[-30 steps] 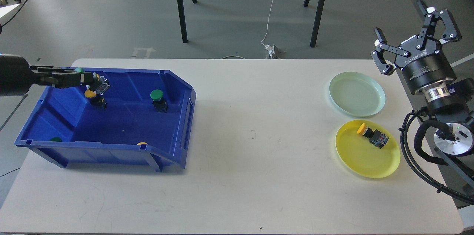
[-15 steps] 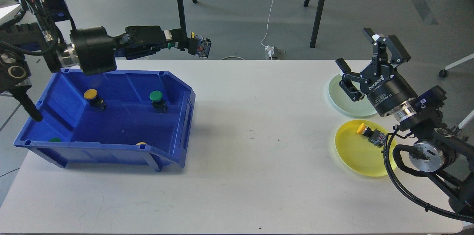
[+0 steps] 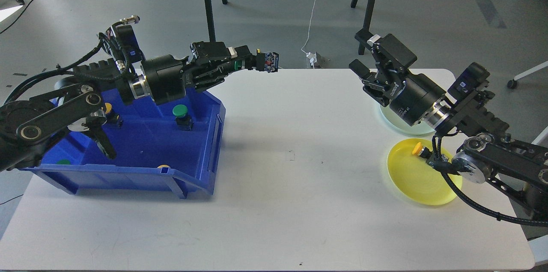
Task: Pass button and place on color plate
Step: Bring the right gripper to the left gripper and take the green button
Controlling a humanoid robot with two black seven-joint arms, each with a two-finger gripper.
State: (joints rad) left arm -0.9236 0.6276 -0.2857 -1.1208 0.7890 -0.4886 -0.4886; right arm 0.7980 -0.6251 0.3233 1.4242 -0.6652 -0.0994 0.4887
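Observation:
My left gripper (image 3: 253, 63) is shut on a green button (image 3: 270, 61), holding it in the air above the table's far edge, with its contact block pointing right. My right gripper (image 3: 362, 53) is open and empty, facing left toward it with a clear gap between them. The pale green plate (image 3: 384, 117) is mostly hidden behind my right wrist. The yellow plate (image 3: 421, 182) holds a yellow button (image 3: 417, 149), partly hidden by my right arm.
A blue bin (image 3: 128, 173) stands at the left with a green button (image 3: 180, 112), a yellow button (image 3: 107, 108) partly behind my left arm, and two more caps at its front wall. Black stand legs rise behind the table.
My left gripper lifted the green button out of the bin and carried it right, toward the table's middle. My right gripper swung left over the green plate toward it.

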